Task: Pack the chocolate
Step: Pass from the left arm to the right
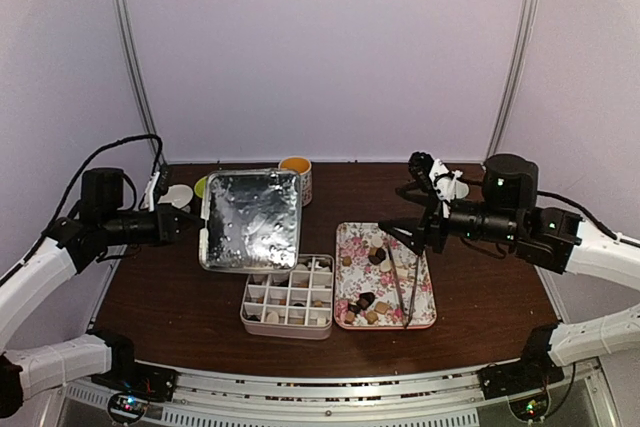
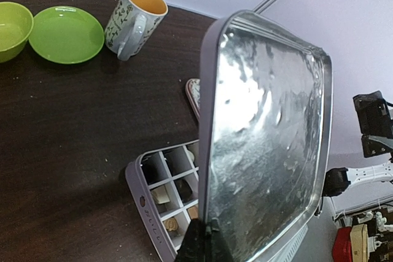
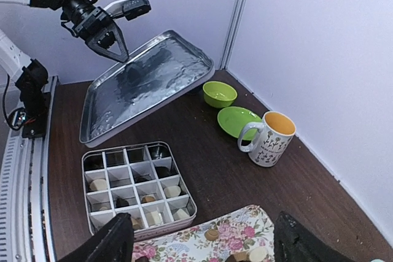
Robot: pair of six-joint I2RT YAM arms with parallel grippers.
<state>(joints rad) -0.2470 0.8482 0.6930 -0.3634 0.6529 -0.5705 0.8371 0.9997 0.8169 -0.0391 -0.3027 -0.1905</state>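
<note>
- On the dark brown wooden table (image 1: 170, 297), a grey square box with a white grid of compartments (image 1: 290, 297) sat near the front edge. A pink floral rectangular tray (image 1: 422, 292) lay just beside it on the right.
- Small dark brown, tan and cream-white chocolate pieces (image 1: 368, 302) lay scattered over the tray's left half. More of them sat singly in several compartments of the box, while other compartments looked bare.
- Thin metal tongs (image 1: 402, 292) lay lengthwise on the tray, just right of the loose pieces.
- The left gripper (image 2: 206, 240) was clamped tight on one edge of a silvery rectangular metal lid (image 2: 264, 139). The lid was raised off the table and tilted, with its shiny inner face turned upward. From above, it overlapped the box's far side.
- The right gripper (image 3: 204, 237) hung above the tray's far end with its two black fingers (image 3: 116, 240) spread wide and nothing between them.
- Along the far side of the table stood a white leaf-patterned mug with a yellow inside (image 3: 270, 138). Next to it were a flat green plate (image 3: 239, 119) and a small green bowl (image 3: 220, 93).
</note>
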